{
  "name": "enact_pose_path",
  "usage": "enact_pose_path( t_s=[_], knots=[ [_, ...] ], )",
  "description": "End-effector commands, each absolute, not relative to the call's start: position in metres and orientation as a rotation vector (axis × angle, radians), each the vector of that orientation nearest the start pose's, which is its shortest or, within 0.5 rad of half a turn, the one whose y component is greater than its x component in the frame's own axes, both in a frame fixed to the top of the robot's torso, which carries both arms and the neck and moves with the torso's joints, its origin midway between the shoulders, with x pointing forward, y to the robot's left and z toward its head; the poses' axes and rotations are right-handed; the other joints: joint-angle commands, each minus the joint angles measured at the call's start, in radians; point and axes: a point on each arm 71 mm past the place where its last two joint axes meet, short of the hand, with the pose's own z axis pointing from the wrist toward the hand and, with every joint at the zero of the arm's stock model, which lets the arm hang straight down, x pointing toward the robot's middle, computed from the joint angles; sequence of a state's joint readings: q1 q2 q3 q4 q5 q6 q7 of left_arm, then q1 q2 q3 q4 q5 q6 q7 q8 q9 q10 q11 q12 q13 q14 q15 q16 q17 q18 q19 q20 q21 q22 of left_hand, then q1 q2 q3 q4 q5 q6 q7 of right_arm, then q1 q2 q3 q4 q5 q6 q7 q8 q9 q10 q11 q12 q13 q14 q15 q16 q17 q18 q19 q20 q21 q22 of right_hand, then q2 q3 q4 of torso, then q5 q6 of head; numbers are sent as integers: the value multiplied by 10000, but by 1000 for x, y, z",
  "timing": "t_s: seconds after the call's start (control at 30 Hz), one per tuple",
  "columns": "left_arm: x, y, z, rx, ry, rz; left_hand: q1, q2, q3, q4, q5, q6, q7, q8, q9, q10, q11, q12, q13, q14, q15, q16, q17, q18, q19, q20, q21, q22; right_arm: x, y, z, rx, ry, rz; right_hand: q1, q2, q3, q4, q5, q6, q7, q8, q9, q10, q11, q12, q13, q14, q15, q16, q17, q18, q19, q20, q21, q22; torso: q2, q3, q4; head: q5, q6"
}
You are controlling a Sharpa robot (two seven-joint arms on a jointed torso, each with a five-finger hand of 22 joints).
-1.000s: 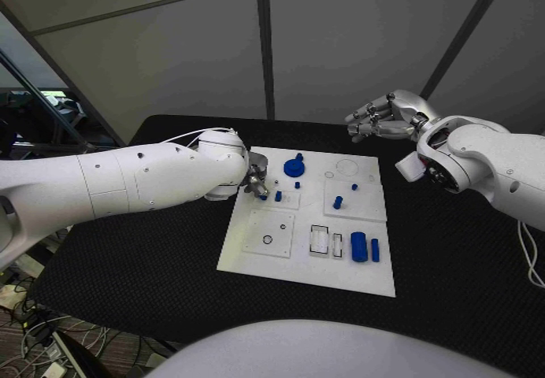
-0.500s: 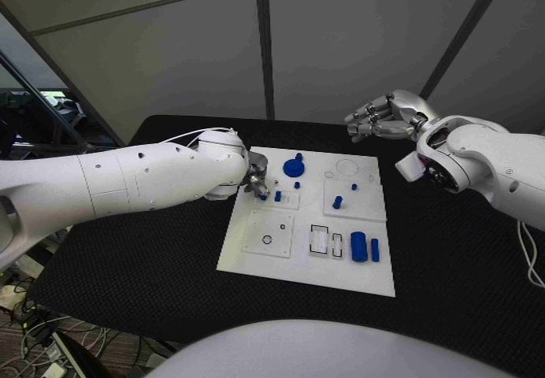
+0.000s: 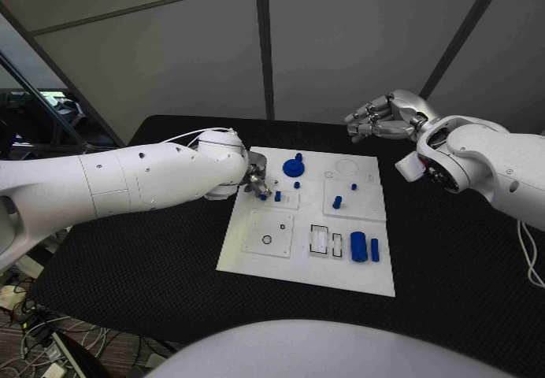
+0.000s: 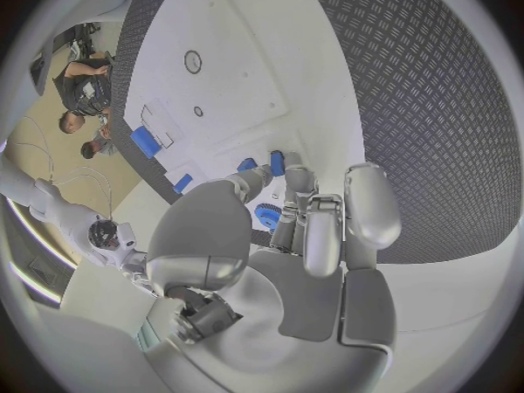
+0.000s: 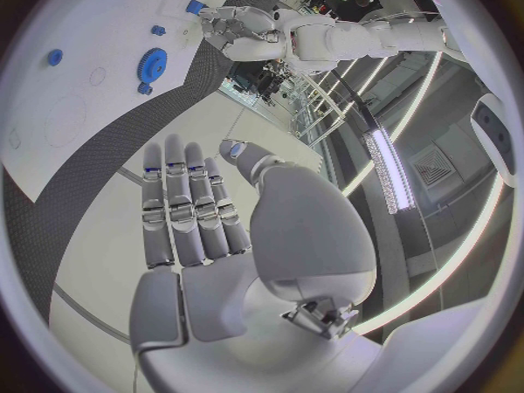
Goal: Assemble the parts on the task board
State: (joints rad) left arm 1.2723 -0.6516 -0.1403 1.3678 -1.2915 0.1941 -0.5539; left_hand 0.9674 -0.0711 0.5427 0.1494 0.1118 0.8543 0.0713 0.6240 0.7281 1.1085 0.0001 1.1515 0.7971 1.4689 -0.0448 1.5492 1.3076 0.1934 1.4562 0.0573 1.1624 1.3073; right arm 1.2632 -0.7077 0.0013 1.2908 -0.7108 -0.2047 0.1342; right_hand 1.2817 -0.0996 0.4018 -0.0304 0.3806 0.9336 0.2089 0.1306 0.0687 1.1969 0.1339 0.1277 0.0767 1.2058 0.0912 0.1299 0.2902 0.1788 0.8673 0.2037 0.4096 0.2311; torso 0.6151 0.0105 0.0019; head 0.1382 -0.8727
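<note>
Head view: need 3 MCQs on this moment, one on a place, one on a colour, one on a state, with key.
1. Where is the left robot hand?
A. at the board's far left part
B. off the table
C. over the board's near right corner

2. What colour is the gear?
A. red
B. blue
C. grey

3. What state is the right robot hand in?
A. gripping the gear
B. pressing on the board
C. holding nothing, above the table's far edge

Key: 1 A, its fingers are at small pegs on the board there. 2 B, it is blue like the other parts. 3 C, its palm is bare in the right wrist view and it is away from the board.
</note>
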Motion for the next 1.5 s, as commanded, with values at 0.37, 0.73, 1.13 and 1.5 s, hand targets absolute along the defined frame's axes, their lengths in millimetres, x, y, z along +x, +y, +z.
enact_pose_path(
  t_s=[0.37,0.73,1.13,1.5],
  knots=[
    [506,174,-231,1039,22642,-1761,-176,-30,-355,181,-8,111,21,-63,-46,1,59,85,31,919,-68,79,2413,-1233,74,-4,132,1704,541,-196,-152,4247,16749,11539,13,24,53,-5,45,0,-14,60,1,-29,-24,43,-14,22,-62,-9,-13,22,47,14,-46,-17,0,1,4,11,1],
    [507,176,-232,1058,22714,-1693,-300,-153,-881,485,-4,165,24,-107,-100,17,64,126,60,927,-65,88,2428,-1239,89,-4,167,1712,541,-196,-152,4248,16756,11538,13,24,53,-5,45,0,-14,60,1,-29,-24,43,-14,22,-62,-9,-13,22,47,14,-46,-17,-3,-1,8,5,1],
    [507,179,-231,516,22506,-1936,-339,-161,-1085,640,1,185,18,-119,-118,1,60,121,33,925,-67,85,2424,-1234,85,-5,142,1706,541,-196,-153,4260,16769,11520,13,24,53,-5,45,0,-14,60,1,-29,-24,43,-14,22,-62,-9,-13,22,47,14,-46,-17,-1,-5,9,2,1],
    [518,186,-212,-534,21279,-2384,-366,-124,-1234,831,15,165,22,-141,-135,-83,63,65,-73,915,-66,71,2402,-1215,59,-9,36,1681,541,-197,-153,4264,16777,11498,13,24,53,-5,45,0,-14,60,1,-29,-24,43,-14,22,-62,-9,-13,22,47,14,-46,-17,-6,-6,6,-5,1]
  ],
)
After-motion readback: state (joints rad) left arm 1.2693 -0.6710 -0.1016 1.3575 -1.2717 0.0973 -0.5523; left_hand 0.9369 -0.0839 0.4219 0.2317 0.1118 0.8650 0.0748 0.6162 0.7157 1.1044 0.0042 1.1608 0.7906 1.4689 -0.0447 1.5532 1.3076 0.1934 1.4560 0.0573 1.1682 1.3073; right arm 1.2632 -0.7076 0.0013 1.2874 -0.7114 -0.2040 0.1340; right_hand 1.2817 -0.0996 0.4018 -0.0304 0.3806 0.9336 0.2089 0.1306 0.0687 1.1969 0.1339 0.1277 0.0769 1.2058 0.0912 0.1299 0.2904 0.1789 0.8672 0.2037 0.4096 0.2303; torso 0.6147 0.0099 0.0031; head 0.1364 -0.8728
